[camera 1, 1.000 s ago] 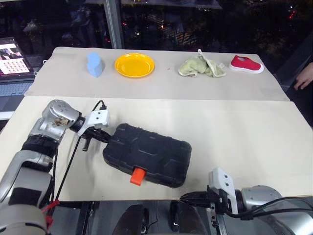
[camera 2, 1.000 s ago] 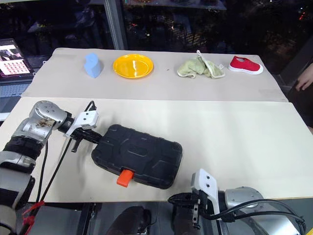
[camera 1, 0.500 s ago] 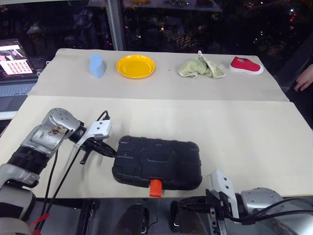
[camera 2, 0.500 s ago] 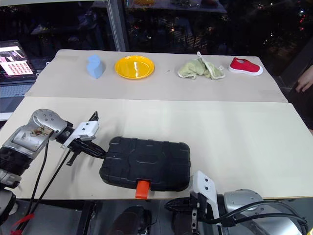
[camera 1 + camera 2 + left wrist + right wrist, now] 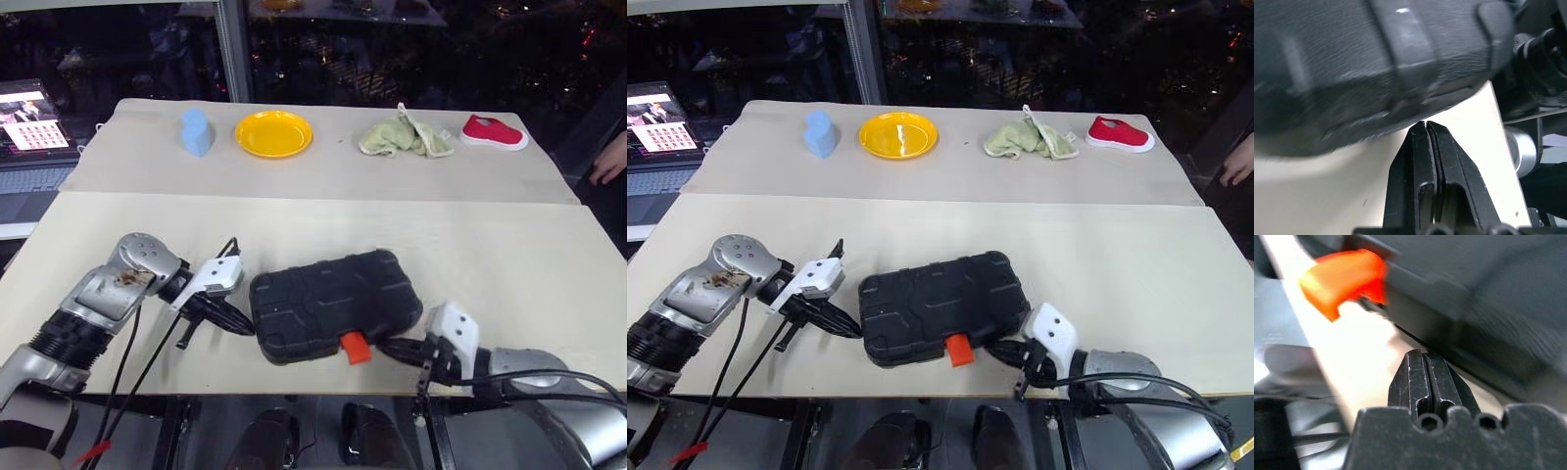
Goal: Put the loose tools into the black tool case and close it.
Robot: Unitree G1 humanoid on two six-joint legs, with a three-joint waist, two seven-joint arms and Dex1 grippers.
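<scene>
Head-camera views look down on a black tool case (image 5: pixel 335 305) lying closed near the front edge of a pale table (image 5: pixel 490 255), its lid down so nothing inside can be seen. Its small orange latch (image 5: pixel 355 347) sticks out from the front side, toward the table's edge. None of the loose tools can be made out on the tabletop.

At the case's left end, the left gripper (image 5: pixel 238 326) has its two black fingers pressed together with nothing between them; in the left wrist view the tips (image 5: pixel 1425 128) sit right at the case's lower rim, and whether they actually touch it is hard to tell through the blur. At the front right corner, beside the latch, the right gripper (image 5: pixel 392 349) is likewise fully closed and empty, its tips (image 5: pixel 1425 357) just below the case's edge in the right wrist view, with the orange latch blurred close by.

On the far table section stand a light blue object (image 5: pixel 195 131) whose shape is hard to read, a yellow plate (image 5: pixel 273 132) with nothing on it, a crumpled green cloth (image 5: pixel 404 136) and a small red shoe (image 5: pixel 494 131). A laptop (image 5: pixel 27 127) is cut off at the left edge, and a person's hand (image 5: pixel 610 162) at the right.
</scene>
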